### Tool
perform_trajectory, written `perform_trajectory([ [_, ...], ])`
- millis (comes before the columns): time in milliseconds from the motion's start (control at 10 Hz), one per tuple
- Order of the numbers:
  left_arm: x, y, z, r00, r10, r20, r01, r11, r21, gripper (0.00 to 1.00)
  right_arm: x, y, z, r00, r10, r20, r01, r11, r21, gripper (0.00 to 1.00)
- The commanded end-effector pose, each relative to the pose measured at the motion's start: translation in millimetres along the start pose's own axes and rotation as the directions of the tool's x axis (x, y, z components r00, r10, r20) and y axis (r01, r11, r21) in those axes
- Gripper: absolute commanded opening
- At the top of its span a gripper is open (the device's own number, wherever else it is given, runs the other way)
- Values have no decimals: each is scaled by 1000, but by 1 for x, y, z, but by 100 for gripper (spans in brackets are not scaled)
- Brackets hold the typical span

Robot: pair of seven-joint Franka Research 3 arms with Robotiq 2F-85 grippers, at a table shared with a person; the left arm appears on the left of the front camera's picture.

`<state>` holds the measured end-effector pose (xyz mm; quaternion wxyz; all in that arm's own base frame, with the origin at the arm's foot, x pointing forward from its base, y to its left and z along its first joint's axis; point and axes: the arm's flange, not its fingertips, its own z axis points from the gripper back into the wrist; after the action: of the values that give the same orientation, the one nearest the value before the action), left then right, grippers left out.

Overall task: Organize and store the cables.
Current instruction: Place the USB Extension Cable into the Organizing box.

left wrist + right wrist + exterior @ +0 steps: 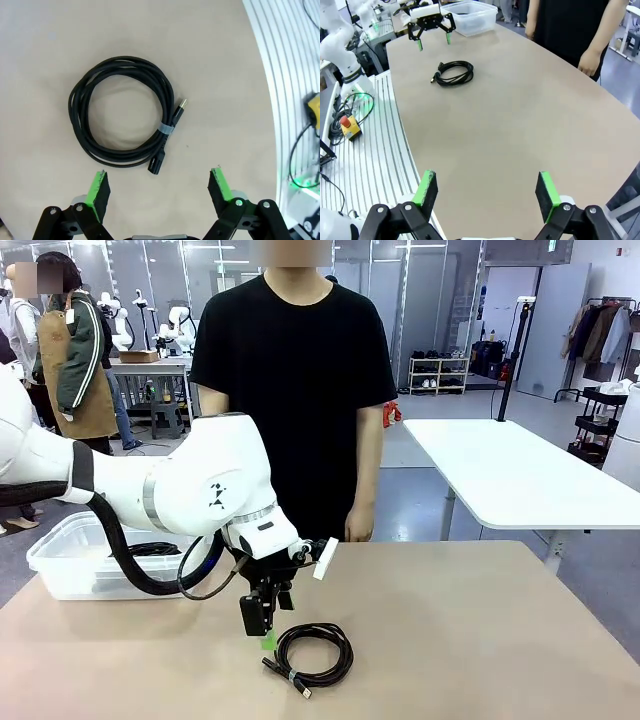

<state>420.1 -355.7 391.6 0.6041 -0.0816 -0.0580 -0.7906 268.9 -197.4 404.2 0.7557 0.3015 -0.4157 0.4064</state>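
1 round coil of thin black cable lies on the matte tan counter; left hand spread apart above, right hand likewise; the clear plastic bin perhaps holds more.

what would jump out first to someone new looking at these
A coiled black cable lies alone on the tan table, near the robot's edge. The left tool hangs open just beside it. A clear bin holding more cable sits at the far left corner, a person standing behind.

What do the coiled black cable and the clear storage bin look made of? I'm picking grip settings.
Coiled black cable: apparently rubbery plastic sheathing with a matte to slightly satin finish, a pale band binding the loops and a metal-looking plug tip. Clear storage bin: seemingly translucent, frosted rigid plastic; dark contents show faintly through its wall.
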Motion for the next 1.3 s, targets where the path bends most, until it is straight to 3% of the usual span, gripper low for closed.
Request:
perform_trajectory([
  [0,1,-1,1,1000,3,6,-3,1000,7,100,2,1,4,1000,25,8,-25,1000,-9,100],
  [100,0,0,0,1000,0,0,0,1000,0,100,2,1,4,1000,25,8,-25,1000,-9,100],
  [200,13,0,-13,996,58,-66,-56,998,30,100,2,1,4,1000,25,8,-25,1000,-9,100],
  [400,18,7,-35,994,79,-74,-75,996,52,100,2,1,4,1000,25,8,-25,1000,-9,100],
  [1200,35,7,-89,987,44,-152,-37,998,48,100,2,1,4,1000,25,8,-25,1000,-9,100],
])
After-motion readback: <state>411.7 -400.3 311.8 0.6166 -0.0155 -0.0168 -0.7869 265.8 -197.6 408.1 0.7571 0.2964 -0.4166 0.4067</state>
